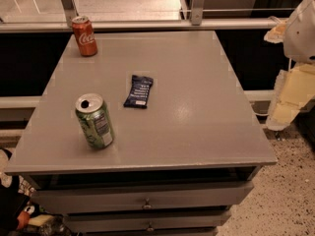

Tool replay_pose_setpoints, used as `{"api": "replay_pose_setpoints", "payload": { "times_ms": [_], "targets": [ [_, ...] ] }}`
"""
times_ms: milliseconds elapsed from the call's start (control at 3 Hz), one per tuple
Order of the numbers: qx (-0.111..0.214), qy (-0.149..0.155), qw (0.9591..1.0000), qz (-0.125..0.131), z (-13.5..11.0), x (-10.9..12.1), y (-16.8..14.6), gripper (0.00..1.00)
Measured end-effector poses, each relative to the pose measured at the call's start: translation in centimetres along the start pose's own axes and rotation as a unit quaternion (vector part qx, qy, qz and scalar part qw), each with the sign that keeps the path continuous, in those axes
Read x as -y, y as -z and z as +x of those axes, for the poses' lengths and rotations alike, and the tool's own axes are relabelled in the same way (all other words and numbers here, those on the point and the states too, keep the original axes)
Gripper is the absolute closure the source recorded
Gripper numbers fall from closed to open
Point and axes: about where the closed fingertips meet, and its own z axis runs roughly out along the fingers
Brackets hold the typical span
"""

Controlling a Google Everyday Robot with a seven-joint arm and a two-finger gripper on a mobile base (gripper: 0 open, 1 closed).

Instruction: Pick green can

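The green can [94, 121] stands upright at the table's [197, 107] front left, well left of my gripper [294, 90] beyond the right edge (open).

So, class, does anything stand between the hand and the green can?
Nothing visible blocks it. The hand hangs right of the table; the green can stands front-left; the flat dark packet lies just behind that line.
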Motion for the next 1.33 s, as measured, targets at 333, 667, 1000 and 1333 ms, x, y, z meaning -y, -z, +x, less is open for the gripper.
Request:
{"api": "replay_pose_setpoints", "payload": {
  "times_ms": [333,667,1000,1333],
  "targets": [
    [0.0,0.0,1.0,0.0,0.0,0.0,0.0,0.0],
    [0.025,0.002,0.9996,-0.008,-0.7,-0.2,-0.3,0.0],
    [0.145,0.004,0.9886,-0.04,-3.5,-1.2,-3.1,0.0],
    [0.255,0.0,0.9654,-0.056,-7.0,-1.8,-5.9,0.0]
  ]
}}
